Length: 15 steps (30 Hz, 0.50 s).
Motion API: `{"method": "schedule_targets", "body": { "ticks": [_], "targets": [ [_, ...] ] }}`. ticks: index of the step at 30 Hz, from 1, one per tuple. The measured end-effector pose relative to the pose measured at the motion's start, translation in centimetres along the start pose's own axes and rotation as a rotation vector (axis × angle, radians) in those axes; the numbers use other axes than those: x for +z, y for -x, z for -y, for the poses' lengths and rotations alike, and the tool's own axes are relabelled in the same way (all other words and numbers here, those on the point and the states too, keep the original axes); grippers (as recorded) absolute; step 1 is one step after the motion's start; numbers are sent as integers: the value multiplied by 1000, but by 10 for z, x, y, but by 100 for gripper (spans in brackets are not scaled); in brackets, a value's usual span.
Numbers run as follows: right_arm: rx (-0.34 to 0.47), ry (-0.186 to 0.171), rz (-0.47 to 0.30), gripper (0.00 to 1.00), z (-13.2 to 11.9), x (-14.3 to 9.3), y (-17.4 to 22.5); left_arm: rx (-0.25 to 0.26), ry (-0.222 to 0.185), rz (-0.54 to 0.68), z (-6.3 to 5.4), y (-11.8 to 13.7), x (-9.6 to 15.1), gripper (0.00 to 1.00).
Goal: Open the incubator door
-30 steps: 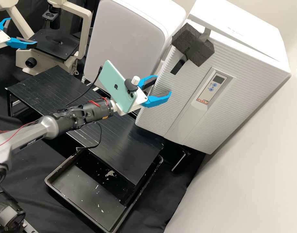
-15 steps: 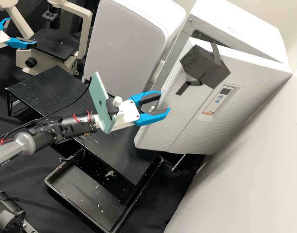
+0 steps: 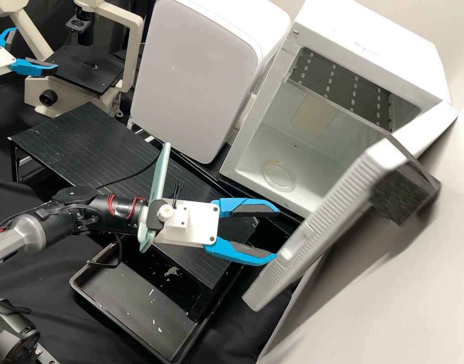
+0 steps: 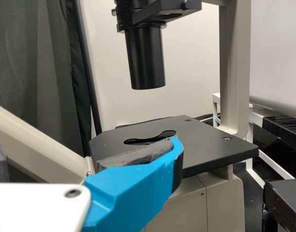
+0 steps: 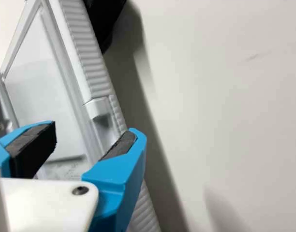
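Right hand point(image 3: 277, 235): released, fingers apart.
Incubator door point(image 3: 323, 215): swung open, just beyond the right hand's fingertips; contact unclear.
Incubator point(image 3: 373, 35): beyond the right hand, interior exposed.
Left hand point(image 3: 36, 49): released.
Microscope point(image 3: 34, 91): near the left hand.

- A laboratory, by the look of its equipment.
- A beige microscope point(image 3: 78, 76) with a flat black stage; the left wrist view shows the stage and a black tube above it up close.
- A white incubator point(image 3: 373, 38), with a dark slotted panel point(image 3: 343, 83) and a round clear dish point(image 3: 279, 175) inside.
- A large white cabinet point(image 3: 201, 76) beside the incubator.
- A low black table point(image 3: 65, 146) in front, over black cloth point(image 3: 50, 258).
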Motion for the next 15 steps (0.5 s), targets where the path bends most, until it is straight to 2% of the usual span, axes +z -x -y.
{"method": "schedule_targets", "body": {
  "ticks": [4,7,8,11,15],
  "targets": [
    [-12,12,1,100,6,1,0,0,0,0,0,0,0,100],
    [-43,-4,-44,100,14,3,3,0,0,0,0,0,0,100],
    [-58,-14,-75,100,18,3,5,0,0,0,0,0,0,100],
    [-107,-10,-176,100,28,2,11,0,0,0,0,0,0,100],
    [-173,25,-295,100,37,-2,21,0,0,0,0,0,0,100]
  ]
}}
